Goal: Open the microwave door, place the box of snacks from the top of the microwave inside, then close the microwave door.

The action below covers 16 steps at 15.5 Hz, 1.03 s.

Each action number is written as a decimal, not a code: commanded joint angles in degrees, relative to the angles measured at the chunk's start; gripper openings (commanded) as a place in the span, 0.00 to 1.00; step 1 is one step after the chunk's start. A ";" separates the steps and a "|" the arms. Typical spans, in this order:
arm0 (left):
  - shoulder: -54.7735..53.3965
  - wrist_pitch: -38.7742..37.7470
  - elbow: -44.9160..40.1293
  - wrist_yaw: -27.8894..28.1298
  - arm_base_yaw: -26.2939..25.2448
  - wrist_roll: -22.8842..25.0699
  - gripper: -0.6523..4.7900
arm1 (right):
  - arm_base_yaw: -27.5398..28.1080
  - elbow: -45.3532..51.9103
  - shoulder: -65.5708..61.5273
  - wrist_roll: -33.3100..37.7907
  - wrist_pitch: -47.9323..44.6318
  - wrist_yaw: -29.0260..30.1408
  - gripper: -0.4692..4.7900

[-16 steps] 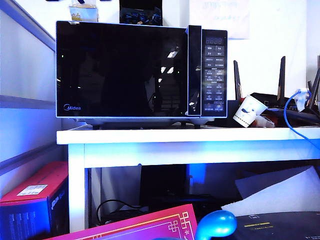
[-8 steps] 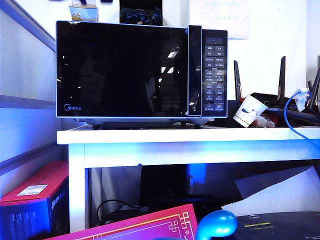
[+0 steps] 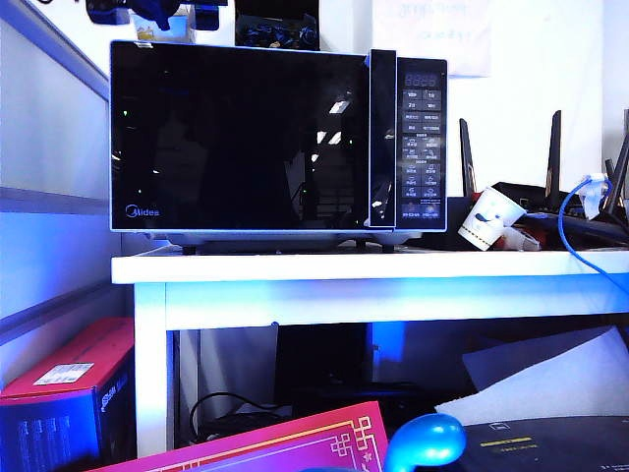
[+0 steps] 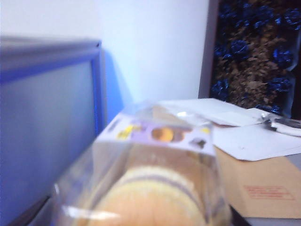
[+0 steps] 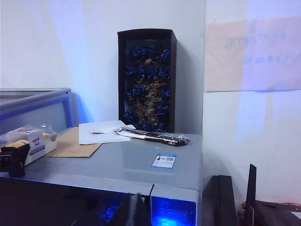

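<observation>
The left gripper (image 3: 157, 14), jaws spread wide, hovered at the box of snacks (image 4: 155, 183) atop the microwave (image 3: 278, 138), holding nothing. The right gripper (image 5: 134, 209) stayed out front, shut and empty, leaving room; the microwave door (image 3: 241, 138) was closed.

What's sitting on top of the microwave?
On the microwave: the box of snacks with the open left gripper at it, papers, a brown envelope, a black wrapped stick and a black carton. The right gripper, shut, is out in front.

A tall black carton of blue flowers (image 5: 146, 80) is seen upright against the wall; a white paper cup with blue print (image 3: 488, 217) is tilted on the white table (image 3: 373, 267).
</observation>
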<state>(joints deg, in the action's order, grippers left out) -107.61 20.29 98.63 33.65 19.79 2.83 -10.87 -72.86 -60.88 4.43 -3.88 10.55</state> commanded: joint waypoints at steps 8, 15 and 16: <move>-2.36 -1.75 0.11 -1.55 -0.02 -1.62 1.00 | 0.00 -0.31 0.22 -0.17 -1.20 0.11 0.08; -2.34 -2.40 0.13 -1.51 -0.02 -1.25 1.00 | 0.00 -0.31 0.22 -0.15 -1.25 0.11 0.08; -2.34 -2.82 0.13 -1.53 -0.02 -1.25 1.00 | 0.00 -0.31 0.22 -0.15 -1.25 0.11 0.08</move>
<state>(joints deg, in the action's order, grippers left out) -109.38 19.86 98.83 32.75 19.79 2.09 -10.87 -72.88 -60.86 4.43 -4.03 10.55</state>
